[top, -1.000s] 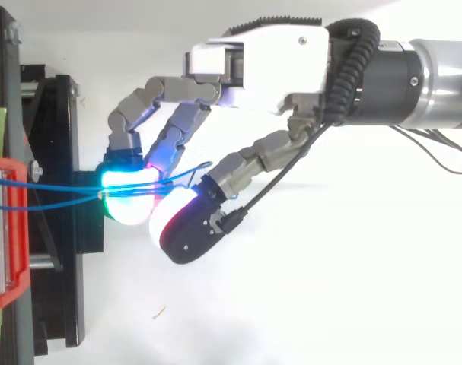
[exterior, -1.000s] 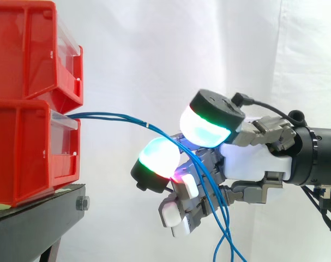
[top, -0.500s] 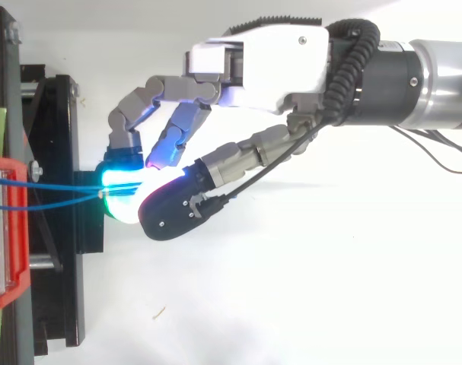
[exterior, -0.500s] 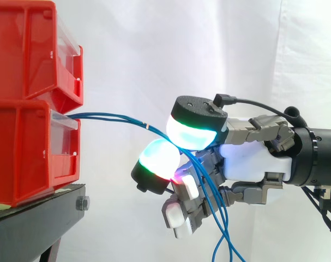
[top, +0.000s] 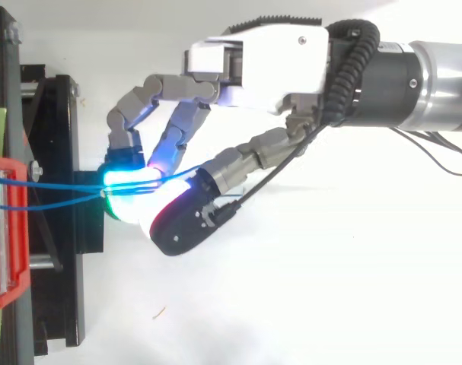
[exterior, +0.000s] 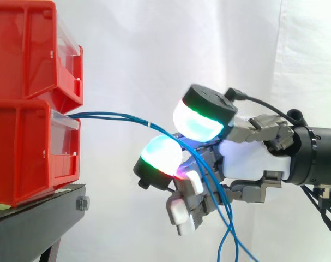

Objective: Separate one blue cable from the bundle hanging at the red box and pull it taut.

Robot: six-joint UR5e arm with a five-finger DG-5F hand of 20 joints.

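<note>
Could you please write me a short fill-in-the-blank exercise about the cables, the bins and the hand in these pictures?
The blue cables come out of the ____ of the two stacked red bins. In the side view the hand comes in from the ____ edge. Beyond the curled fingers the cables hang ____. The bins rest on a ____ stand.
Missing words: lower; right; down; black.

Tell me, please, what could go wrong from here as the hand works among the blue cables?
Several blue cables run together through the curled fingers of the hand, so a pull may take more than one. They cross below the hand, where they might tangle. A hard pull could also drag on the lower red bin.
</note>
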